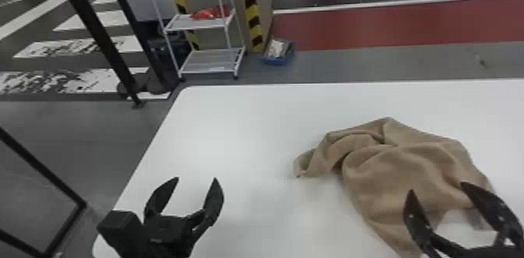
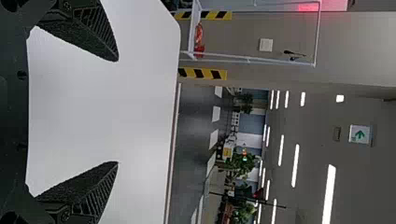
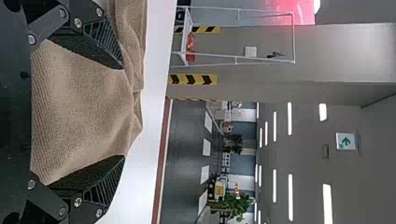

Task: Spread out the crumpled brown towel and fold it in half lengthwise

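Note:
The brown towel [image 1: 405, 167] lies crumpled on the right half of the white table [image 1: 241, 132], with folds bunched toward its left end. Over its near right part is my right gripper [image 1: 436, 187], open, nothing held between its fingers. My left gripper [image 1: 197, 178] stands open above bare tabletop, well left of the towel. In the left wrist view, my left gripper [image 2: 117, 111] has its fingers wide apart with white table behind them. The right wrist view has my right gripper [image 3: 124, 112] spread open, with the towel [image 3: 84, 102] behind the gap.
The table's left edge runs close beside my left gripper. Beyond the far edge, on the floor, stand a white wire cart [image 1: 212, 60] and a blue bin [image 1: 278, 52]. Black posts [image 1: 97, 39] rise at the far left.

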Robot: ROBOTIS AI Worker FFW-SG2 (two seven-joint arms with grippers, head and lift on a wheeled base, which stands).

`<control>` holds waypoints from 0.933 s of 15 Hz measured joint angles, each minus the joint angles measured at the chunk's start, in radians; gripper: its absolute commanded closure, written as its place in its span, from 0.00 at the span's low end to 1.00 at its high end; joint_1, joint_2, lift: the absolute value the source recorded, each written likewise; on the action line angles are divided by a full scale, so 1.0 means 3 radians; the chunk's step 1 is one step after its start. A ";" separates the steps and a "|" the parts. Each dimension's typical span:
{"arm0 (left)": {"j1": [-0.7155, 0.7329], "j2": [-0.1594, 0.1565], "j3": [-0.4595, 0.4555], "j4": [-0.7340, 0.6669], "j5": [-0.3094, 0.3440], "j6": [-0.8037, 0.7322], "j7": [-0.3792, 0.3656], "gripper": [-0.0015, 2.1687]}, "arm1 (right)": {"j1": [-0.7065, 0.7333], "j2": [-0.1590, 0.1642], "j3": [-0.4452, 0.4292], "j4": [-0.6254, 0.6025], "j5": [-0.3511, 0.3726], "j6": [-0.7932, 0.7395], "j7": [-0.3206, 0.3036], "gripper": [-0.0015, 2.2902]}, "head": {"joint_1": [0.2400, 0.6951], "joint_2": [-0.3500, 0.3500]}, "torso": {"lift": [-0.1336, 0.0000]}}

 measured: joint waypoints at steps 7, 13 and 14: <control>-0.0124 0.0021 -0.0158 -0.0292 -0.0099 0.0520 -0.0463 0.05 | 0.0030 0.0000 -0.0248 0.0035 -0.0093 -0.0038 0.0000 0.10 | 1.00 0.62 | 0.07; -0.0450 0.0051 -0.0682 -0.0331 -0.0414 0.1016 -0.0723 0.05 | 0.0080 0.0000 -0.0385 0.0032 -0.0166 -0.0100 0.0000 0.10 | 1.00 0.38 | 0.07; -0.0510 0.0043 -0.0738 -0.0313 -0.0470 0.1065 -0.0732 0.06 | 0.0080 0.0000 -0.0400 0.0032 -0.0169 -0.0099 0.0000 0.10 | 1.00 0.36 | 0.07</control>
